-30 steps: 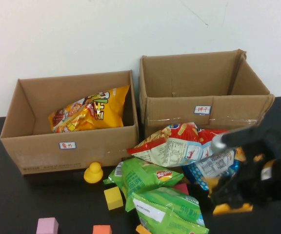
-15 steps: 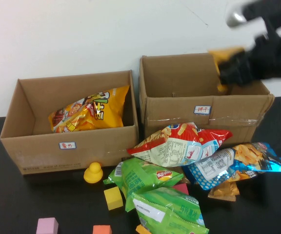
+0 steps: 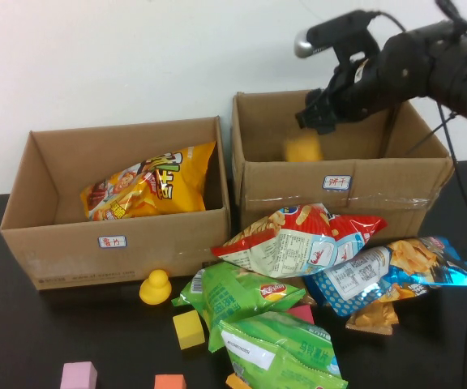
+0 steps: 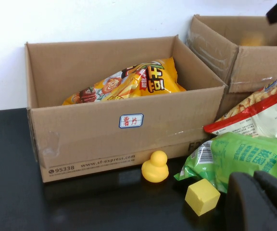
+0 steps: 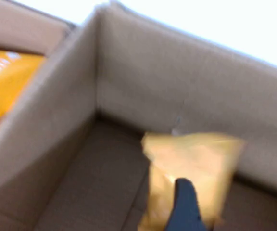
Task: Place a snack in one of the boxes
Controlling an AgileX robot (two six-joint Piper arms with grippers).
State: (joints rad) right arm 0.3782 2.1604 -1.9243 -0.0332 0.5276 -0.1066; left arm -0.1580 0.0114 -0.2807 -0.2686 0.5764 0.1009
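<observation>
Two cardboard boxes stand side by side along the far edge of the bench. The left box (image 3: 116, 207) holds a large yellow chip bag (image 3: 148, 185) leaning against its back wall. The right box (image 3: 339, 158) has a small yellow snack pack (image 3: 302, 148) inside it, blurred, below and apart from the right gripper (image 3: 314, 113), which hangs over the box's back left part; whether its fingers are spread or closed cannot be told.

Toward the near right of the bench lies a heap of bags: a red and white chip bag (image 3: 298, 239) just in front of the right box, a blue bag (image 3: 387, 271) beside it, and two green bags (image 3: 242, 296) nearer the front edge. A yellow duck (image 3: 154, 287) sits in front of the left box, with a yellow cube (image 3: 188, 329), a pink cube (image 3: 79, 376) and an orange cube (image 3: 169, 382) near the front edge.

The left gripper (image 4: 258, 202) shows only as a dark shape low by the green bags in the left wrist view; its opening cannot be told.
</observation>
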